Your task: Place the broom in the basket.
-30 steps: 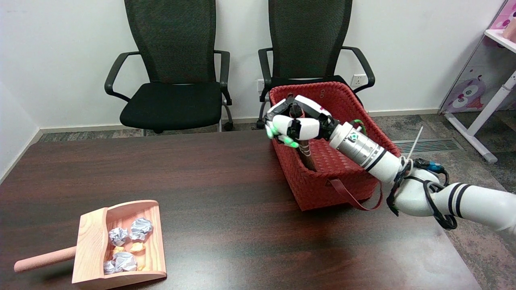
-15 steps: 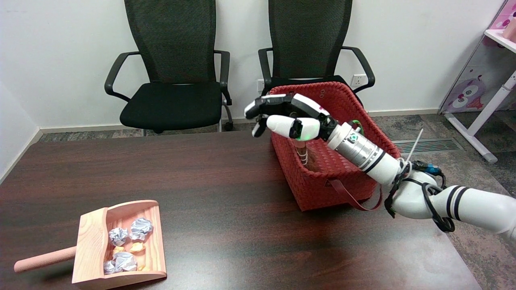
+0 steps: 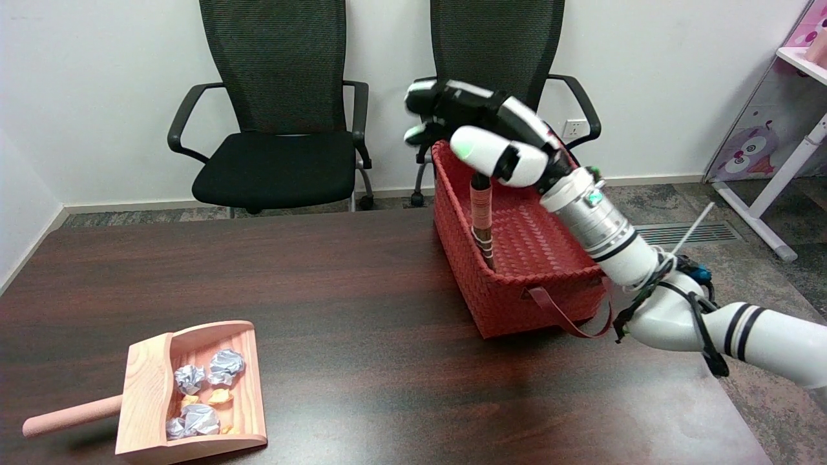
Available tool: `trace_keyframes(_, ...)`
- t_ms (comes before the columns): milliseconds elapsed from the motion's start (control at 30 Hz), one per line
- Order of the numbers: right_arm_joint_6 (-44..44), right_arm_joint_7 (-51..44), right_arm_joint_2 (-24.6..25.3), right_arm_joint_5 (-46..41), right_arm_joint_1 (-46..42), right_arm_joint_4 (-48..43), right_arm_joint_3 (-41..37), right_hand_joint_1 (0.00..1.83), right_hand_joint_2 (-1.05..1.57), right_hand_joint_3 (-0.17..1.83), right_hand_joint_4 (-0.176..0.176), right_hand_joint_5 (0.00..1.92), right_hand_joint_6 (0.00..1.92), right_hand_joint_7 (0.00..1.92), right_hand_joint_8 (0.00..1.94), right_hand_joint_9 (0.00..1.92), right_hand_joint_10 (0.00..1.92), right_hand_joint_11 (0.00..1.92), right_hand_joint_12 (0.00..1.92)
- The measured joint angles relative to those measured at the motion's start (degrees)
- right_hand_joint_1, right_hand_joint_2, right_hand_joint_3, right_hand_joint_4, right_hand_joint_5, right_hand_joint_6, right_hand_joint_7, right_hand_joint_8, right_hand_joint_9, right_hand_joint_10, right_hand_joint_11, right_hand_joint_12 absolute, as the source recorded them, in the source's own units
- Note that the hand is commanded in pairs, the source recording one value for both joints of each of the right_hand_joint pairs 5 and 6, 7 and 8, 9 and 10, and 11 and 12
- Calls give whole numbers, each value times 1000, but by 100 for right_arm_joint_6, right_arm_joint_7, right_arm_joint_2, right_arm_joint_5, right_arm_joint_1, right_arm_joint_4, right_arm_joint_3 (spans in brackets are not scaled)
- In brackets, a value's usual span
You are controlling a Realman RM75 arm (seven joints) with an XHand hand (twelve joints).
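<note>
— Where's the broom?
— Standing upright inside the red woven basket, against its left wall, just below the right hand.
— Hand's grip?
— Released, fingers apart, holding nothing, above the basket's far-left rim.
— Counts?
— One basket, one broom, one wooden dustpan holding several paper balls, two black chairs.
— Room?
— Basket at the table's right edge; bare tabletop between it and the dustpan.

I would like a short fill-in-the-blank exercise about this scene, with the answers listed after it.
1. The broom stands inside the red ____.
2. The right hand hovers above the basket and holds ____.
3. The crumpled paper balls lie in the pink ____.

Answers: basket; nothing; dustpan
</note>
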State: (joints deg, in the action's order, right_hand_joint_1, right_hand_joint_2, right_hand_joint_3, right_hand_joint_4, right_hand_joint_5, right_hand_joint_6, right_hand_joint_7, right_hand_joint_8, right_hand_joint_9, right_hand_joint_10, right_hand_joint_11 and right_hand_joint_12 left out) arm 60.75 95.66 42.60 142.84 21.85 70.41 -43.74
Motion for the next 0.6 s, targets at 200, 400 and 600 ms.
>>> trace_keyframes(200, 143, -246, -72, -128, -564, 534, -749, 731, 839, 836, -176, 543, 543, 543, 543, 380, 380, 716, 716)
trace_keyframes(400, 280, -547, -265, -345, -1190, 1052, -1314, 744, 866, 860, -176, 591, 591, 591, 591, 409, 409, 722, 722)
trace_keyframes(600, 498, -806, -416, -586, -1689, 1375, -1604, 747, 854, 912, -176, 611, 611, 611, 611, 423, 423, 741, 741)
